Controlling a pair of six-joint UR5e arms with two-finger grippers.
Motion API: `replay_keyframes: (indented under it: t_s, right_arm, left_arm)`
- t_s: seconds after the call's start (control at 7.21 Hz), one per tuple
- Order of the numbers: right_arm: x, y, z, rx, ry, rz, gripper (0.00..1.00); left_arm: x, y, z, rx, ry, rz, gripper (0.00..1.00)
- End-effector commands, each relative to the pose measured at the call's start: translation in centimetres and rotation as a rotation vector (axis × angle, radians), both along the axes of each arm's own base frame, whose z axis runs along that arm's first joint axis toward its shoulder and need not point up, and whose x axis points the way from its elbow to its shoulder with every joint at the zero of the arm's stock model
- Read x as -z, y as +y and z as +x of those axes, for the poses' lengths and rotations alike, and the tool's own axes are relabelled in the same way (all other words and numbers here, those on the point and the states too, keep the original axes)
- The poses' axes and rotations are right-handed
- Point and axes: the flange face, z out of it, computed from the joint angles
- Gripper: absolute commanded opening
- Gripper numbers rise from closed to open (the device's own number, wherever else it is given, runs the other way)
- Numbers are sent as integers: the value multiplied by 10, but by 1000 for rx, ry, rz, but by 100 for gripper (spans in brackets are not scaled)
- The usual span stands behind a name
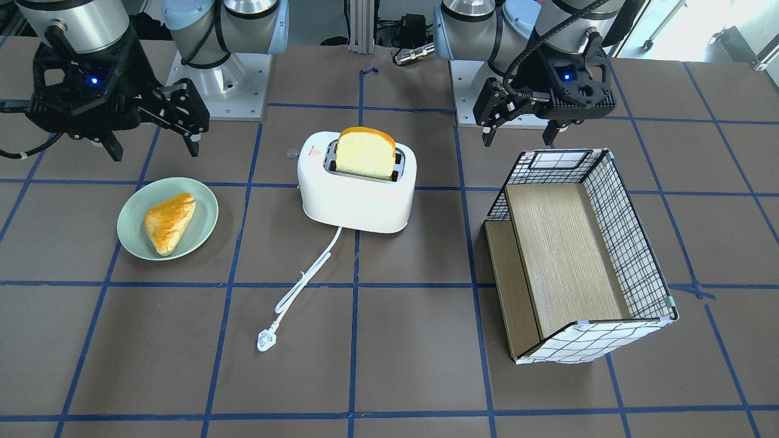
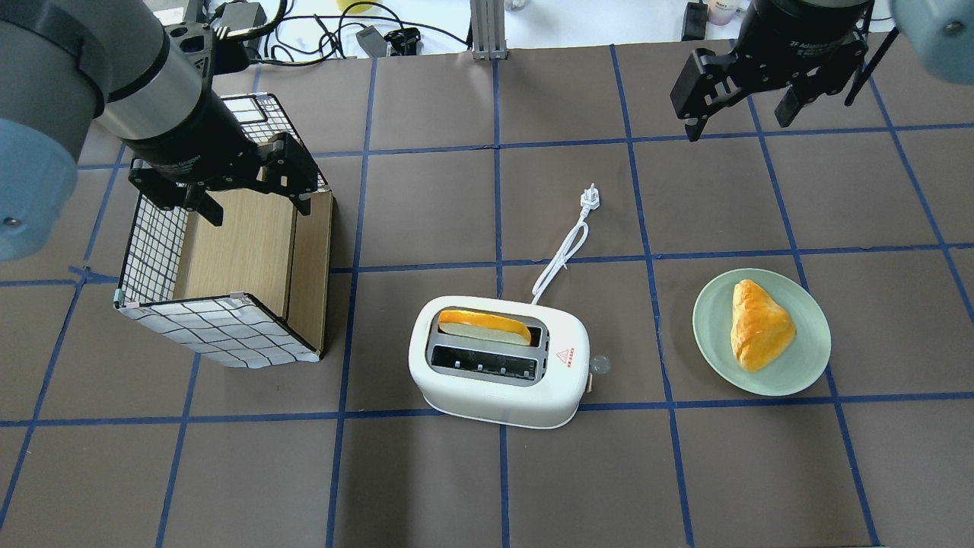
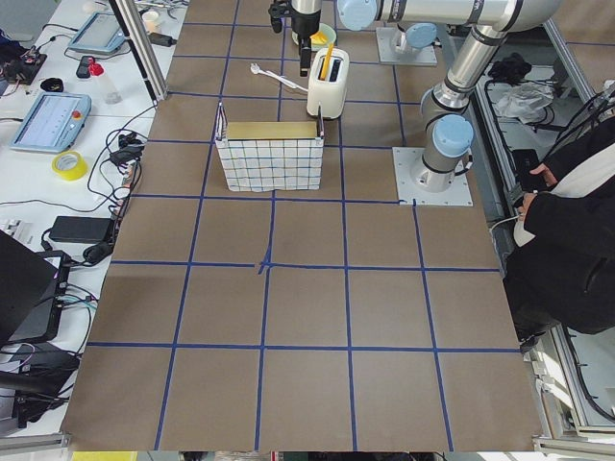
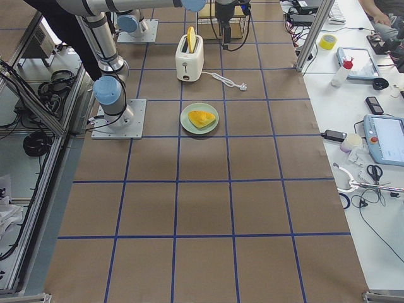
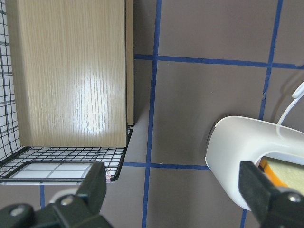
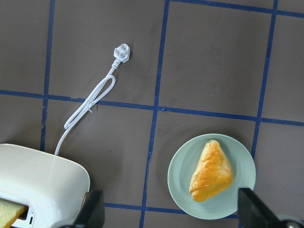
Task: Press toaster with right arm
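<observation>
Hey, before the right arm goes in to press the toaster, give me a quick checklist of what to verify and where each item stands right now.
1. Right gripper open and empty: ok.
2. Toaster upright, bread slice standing in one slot: ok.
3. Lever's position: cannot tell; only a round knob shows on the end nearest the plate.
4. The plate with its pastry apart from the toaster: ok.
5. Left gripper away, open over the table between the basket and the toaster: ok.
6. Toaster plugged in: not ok; plug lies loose on the table.
</observation>
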Motion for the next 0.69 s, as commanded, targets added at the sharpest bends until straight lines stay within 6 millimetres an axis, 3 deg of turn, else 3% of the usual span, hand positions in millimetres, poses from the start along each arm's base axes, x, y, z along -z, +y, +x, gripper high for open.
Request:
replay_keyframes:
  t_s: [0.0,0.28,0.42,0.55]
  right_arm:
    - [4,7,32,-79,78,2,100]
    - [14,5,27,-48,55,10,96]
    - [12,-4,9,-1,11,-11,96]
    - [13,-12,-29,66,7,2,96]
  left_arm:
    - [0,0,0,0,2,0,100]
    - [0,0,0,0,0,0,100]
    - [0,0,0,0,0,0,100]
    - [0,0,0,0,0,0,100]
